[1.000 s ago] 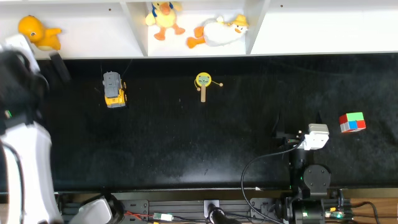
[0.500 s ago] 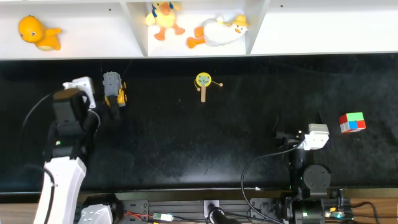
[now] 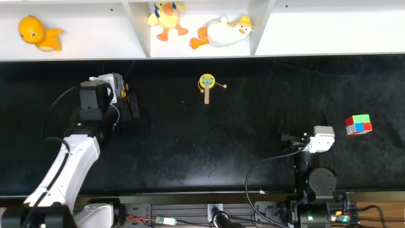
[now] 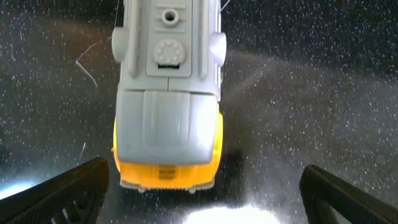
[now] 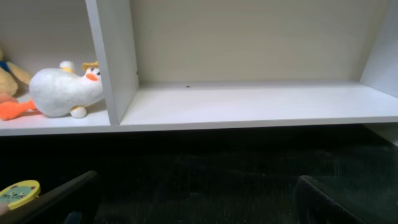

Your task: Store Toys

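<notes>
Both left gripper (image 4: 204, 202) fingers (image 4: 62, 194) stand clear of truck (image 4: 168, 124).

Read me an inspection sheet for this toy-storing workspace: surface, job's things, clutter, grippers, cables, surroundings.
Surface: black mat, flat and speckled.
Job's things: toy truck, rattle drum and colour cube lie on the mat; orange duck, yellow duck plush and white goose plush sit in the shelf.
Clutter: nothing seen.
Grippers: left gripper open, a finger on either side of the toy truck, apart from it; right gripper open, holding nothing, facing the shelf.
Cables: black cables loop by the right arm's base.
Surroundings: the shelf runs along the mat's far edge.
</notes>
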`<state>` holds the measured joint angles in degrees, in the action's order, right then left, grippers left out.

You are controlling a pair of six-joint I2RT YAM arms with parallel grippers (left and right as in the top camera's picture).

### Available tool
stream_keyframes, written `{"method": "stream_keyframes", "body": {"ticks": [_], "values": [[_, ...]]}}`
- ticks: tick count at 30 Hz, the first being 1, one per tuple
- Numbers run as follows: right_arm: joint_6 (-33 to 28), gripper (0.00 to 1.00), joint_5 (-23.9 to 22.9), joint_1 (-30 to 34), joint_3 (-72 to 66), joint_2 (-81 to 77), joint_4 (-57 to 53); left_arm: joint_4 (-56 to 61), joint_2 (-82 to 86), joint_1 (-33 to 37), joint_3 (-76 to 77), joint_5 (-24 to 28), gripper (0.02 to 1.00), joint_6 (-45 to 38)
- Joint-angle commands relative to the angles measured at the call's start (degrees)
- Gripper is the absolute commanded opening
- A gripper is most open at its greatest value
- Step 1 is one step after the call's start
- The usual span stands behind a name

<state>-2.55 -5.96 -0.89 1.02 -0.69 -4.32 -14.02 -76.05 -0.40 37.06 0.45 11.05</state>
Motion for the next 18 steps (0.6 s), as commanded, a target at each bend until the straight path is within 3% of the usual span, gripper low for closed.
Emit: {"method": "stream_keyframes", "body": {"ticks": [1,13,15,18], "values": [[0.2,0.993,0.2,-0.4,-0.8,0.5,0.3,0.5,-0.9,-0.5,-0.1,-5.3,0.998,0.2],[0.2,0.996,0.2,-0.4,-0.8,0.5,0.3,5.0,-3.4,-0.5,0.1,-8.1,0.996,-2.3],[0.2,0.996,0.2,-0.4,-0.8,0.5,0.3,5.5,-3.7,-0.5,0.1,-8.1,0.915,-2.3],[0.2,0.996,0.2,-0.4,-0.8,0.5,0.3,6.5,-3.8,-0.5,0.1,-8.1,0.632,-2.5]]}}
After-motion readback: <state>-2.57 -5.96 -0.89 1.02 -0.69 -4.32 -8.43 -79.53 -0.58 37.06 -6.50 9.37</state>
